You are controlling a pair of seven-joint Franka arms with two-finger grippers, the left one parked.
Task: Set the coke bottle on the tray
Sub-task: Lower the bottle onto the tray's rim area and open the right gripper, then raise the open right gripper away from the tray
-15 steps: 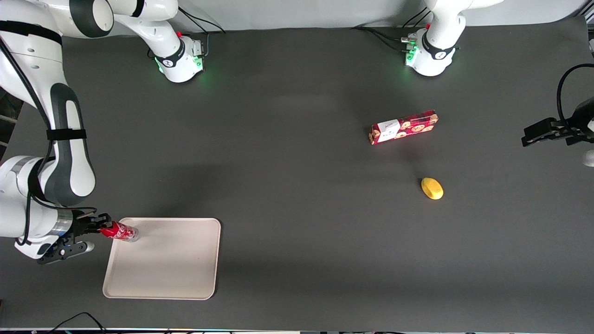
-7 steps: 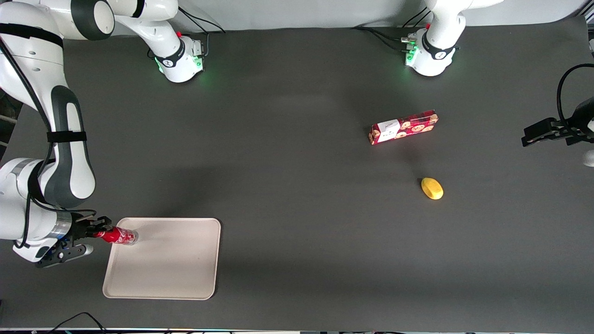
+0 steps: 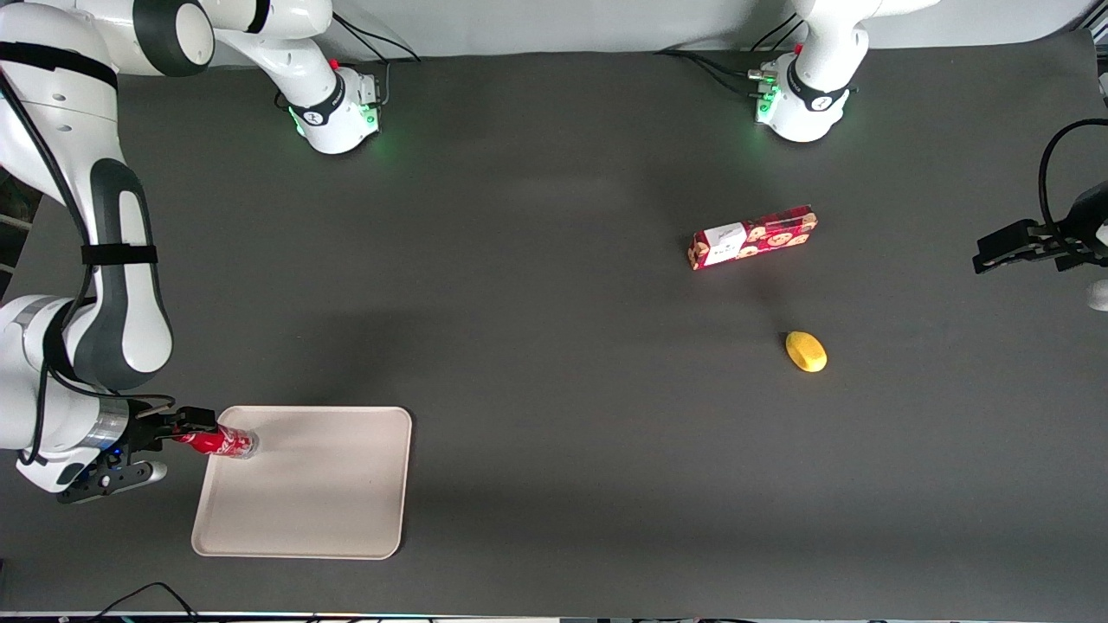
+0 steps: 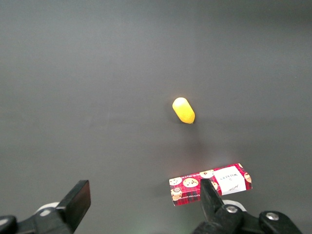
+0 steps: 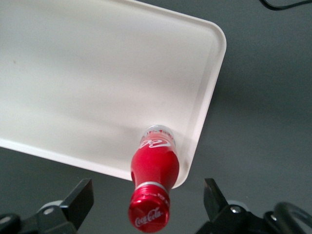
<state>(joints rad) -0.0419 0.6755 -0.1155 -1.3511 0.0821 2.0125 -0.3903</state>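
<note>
The coke bottle (image 3: 227, 441), red with a red cap, stands on the corner of the beige tray (image 3: 320, 493) that lies toward the working arm's end and farther from the front camera. My right gripper (image 3: 186, 430) is over the bottle's cap at the tray's edge. In the right wrist view the gripper (image 5: 147, 195) is open. Its fingers (image 5: 80, 197) stand wide on either side of the bottle (image 5: 155, 165) and do not touch it. The bottle's base rests inside the tray's (image 5: 97, 73) rim.
A red cookie box (image 3: 751, 236) and a yellow lemon-like thing (image 3: 806, 351) lie toward the parked arm's end of the table. Both also show in the left wrist view, the box (image 4: 210, 184) and the yellow thing (image 4: 184, 110).
The bottle has been let go on the tray's corner. My gripper has opened.
</note>
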